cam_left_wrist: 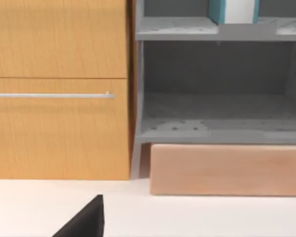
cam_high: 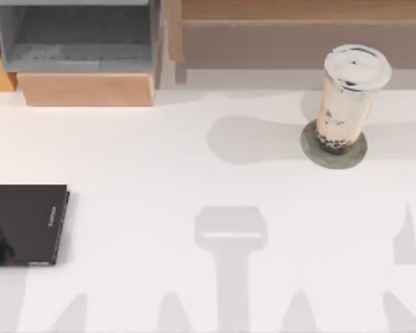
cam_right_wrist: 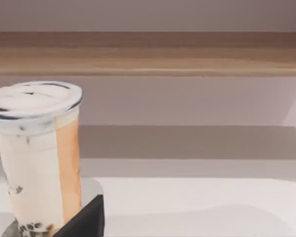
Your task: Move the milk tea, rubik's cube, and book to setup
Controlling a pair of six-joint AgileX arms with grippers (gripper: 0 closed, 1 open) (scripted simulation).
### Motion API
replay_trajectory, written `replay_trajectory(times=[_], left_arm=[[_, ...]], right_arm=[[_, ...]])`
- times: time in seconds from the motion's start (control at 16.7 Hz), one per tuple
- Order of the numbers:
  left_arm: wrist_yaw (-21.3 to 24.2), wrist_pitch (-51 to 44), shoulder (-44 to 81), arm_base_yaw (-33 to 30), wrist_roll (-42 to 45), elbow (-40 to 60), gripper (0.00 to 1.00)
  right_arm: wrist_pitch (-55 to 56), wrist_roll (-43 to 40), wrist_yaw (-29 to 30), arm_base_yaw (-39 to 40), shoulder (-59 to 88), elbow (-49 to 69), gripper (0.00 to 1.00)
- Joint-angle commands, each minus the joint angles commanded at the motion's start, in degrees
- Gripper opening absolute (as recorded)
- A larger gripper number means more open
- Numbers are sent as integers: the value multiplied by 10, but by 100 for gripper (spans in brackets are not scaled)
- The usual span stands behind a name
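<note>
Jaws on both arms? Can't tell from here. Milk tea (cam_high: 351, 97) stands upright on a grey disc (cam_high: 312, 148) at about 2 o'clock, presumably its spot. Book (cam_left_wrist: 234, 11) lies flat on the table at the left edge.

The milk tea (cam_high: 348, 97) sits in a clear, glossy plastic cup with a white lid, on a matt grey disc (cam_high: 333, 149). The table (cam_high: 194, 180) is smooth matt white. The black book (cam_high: 28, 223) looks glossy. The cabinet (cam_left_wrist: 59, 89) is grained wood with a metal handle (cam_left_wrist: 52, 95); the shelf unit (cam_left_wrist: 217, 133) is speckled matt grey.
</note>
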Motion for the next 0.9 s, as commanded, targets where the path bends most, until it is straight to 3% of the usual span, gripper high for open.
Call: replay_trajectory(times=[0.48, 0.9], left_arm=[[-7, 32, 61, -8, 0, 57, 100], [-34, 156, 398, -41, -1, 295, 100]], right_arm=[[0, 0, 0, 0, 0, 0, 100], [0, 0, 0, 0, 0, 0, 100]])
